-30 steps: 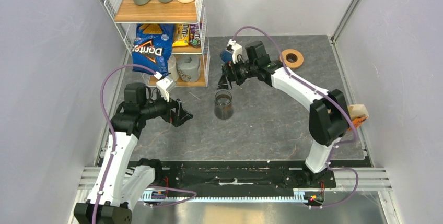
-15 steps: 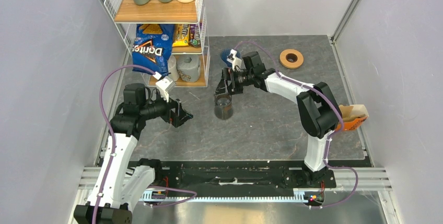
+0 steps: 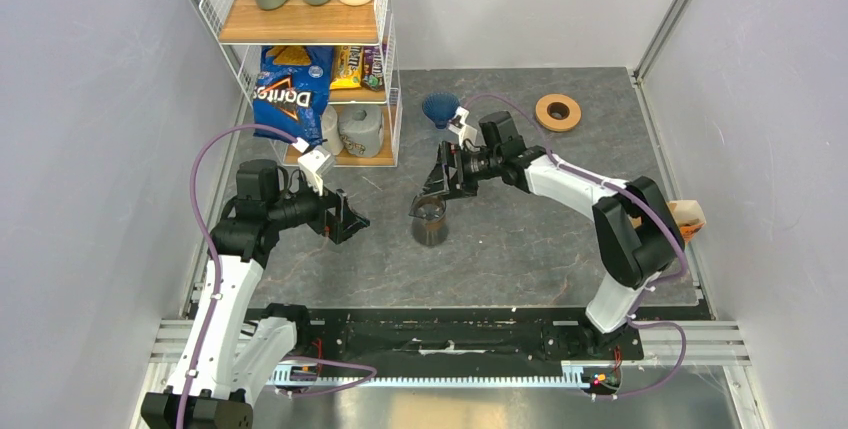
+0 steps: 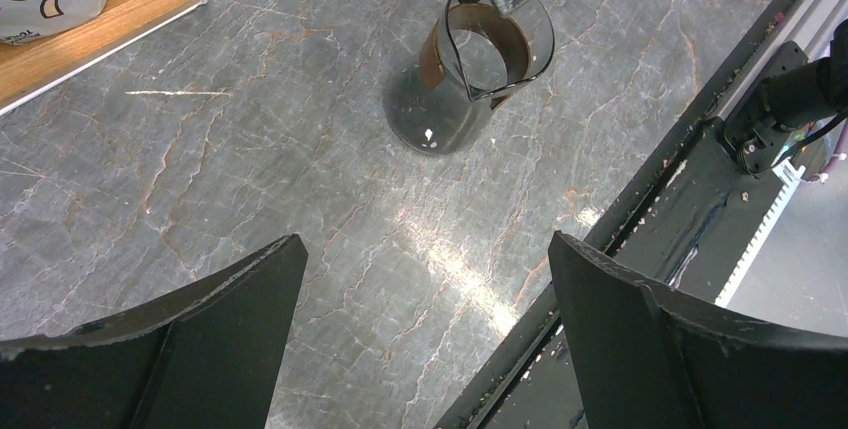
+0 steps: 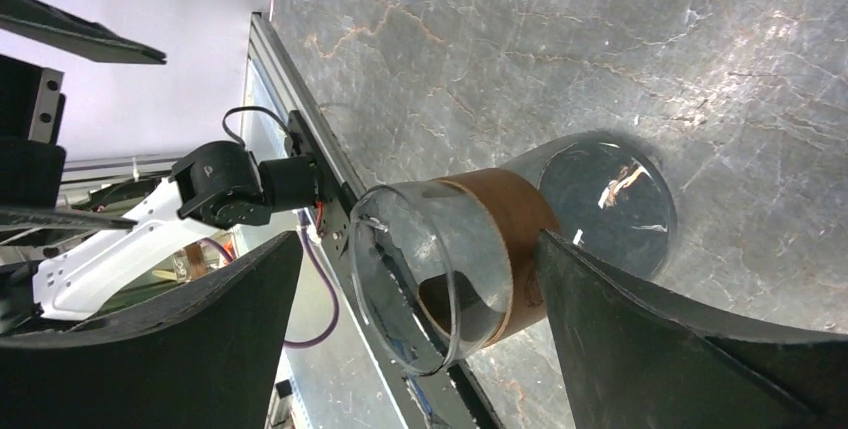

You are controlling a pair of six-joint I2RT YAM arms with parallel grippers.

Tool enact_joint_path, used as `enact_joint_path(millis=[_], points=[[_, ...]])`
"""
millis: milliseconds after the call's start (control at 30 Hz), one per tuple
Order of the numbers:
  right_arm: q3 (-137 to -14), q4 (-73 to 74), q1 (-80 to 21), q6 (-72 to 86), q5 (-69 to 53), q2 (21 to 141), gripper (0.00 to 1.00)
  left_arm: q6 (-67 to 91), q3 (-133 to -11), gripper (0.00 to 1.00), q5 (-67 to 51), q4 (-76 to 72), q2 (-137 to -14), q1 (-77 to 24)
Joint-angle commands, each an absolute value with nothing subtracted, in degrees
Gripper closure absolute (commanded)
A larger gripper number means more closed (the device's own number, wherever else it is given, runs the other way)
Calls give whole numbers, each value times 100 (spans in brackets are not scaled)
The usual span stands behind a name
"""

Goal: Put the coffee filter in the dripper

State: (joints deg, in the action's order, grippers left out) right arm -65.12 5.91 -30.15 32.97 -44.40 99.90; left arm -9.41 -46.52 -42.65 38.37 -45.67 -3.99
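Observation:
The dark blue dripper stands on the table at the back, by the shelf rack. A light-brown paper piece, the coffee filter, shows in the orange-and-white holder at the right edge, partly hidden by my right arm. My right gripper is open and low over a glass carafe. In the right wrist view the carafe's brown-banded neck lies between its spread fingers. My left gripper is open and empty, left of the carafe, which also shows in the left wrist view beyond the open gripper.
A tan wooden ring lies at the back right. A wire shelf rack with a chips bag, bottles and a paper roll stands at the back left. A black rail runs along the near table edge.
My right gripper has moved from beside the dripper at the back, forward and down to the carafe. The carafe now sits slightly nearer. The left arm has not moved.

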Motion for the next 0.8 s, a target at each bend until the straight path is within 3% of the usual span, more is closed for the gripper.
enact_joint_path(millis=[0,167,333,533,767], points=[[-6512,729,-2959,3109,-4606,9520,5,-780,-4711,0,-4456,3620,-4496,-413],[-7053,1780,-2191,2325,-4429,9108,5,-750,-4745,0,-4456,3652,-4432,-418],[-7877,3093,-908,1165,-3143,9001,5,-667,-4798,0,-4513,3657,-4403,-418],[-7718,2149,632,2255,-2500,9561,5,-506,-4834,0,-4649,3505,-4436,-413],[-7113,407,1006,3816,-1546,10227,7,-449,-4888,0,-4682,3530,-4477,-419]])
